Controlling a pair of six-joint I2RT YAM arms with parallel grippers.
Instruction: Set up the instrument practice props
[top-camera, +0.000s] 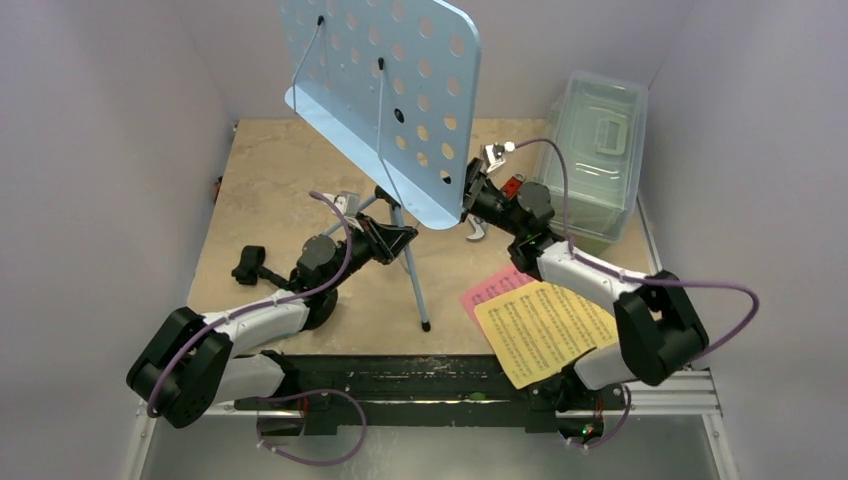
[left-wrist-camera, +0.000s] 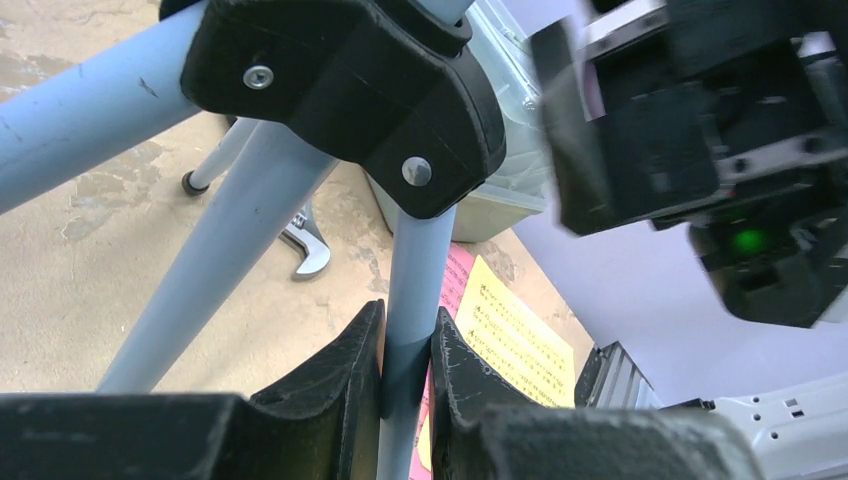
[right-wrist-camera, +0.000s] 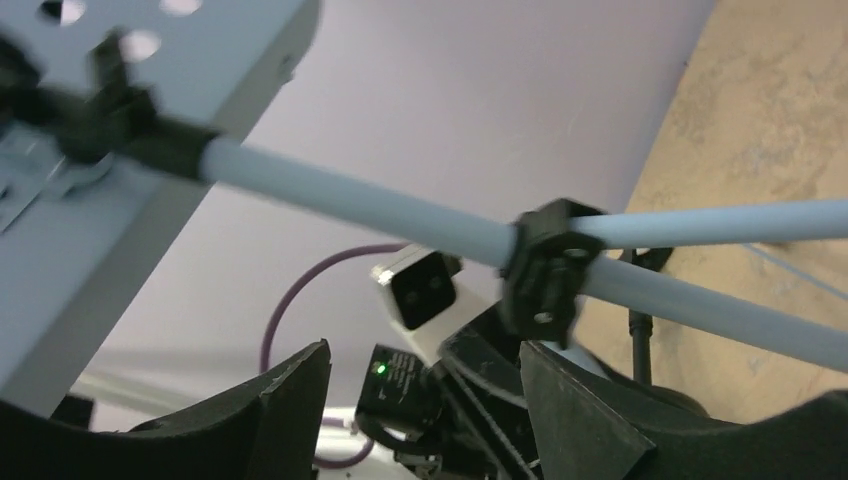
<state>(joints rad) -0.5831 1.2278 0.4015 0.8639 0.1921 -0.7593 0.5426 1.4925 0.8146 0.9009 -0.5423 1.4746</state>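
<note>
On the counter (top-camera: 270, 180), left jaws clamp a music stand (top-camera: 365, 95) tube; right jaws gape beside its perforated panel

The light blue perforated music stand (top-camera: 385, 100) stands upright mid-table (top-camera: 260, 170), its desk tilted back and its tripod legs spread. At 4 o'clock from it, a yellow page (top-camera: 545, 330) lies flat, overlapping a pink page (top-camera: 488, 288).

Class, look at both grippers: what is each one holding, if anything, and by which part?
The left gripper grips the music stand by one tripod leg, just under where the legs join. The right gripper is open, holding nothing.
</note>
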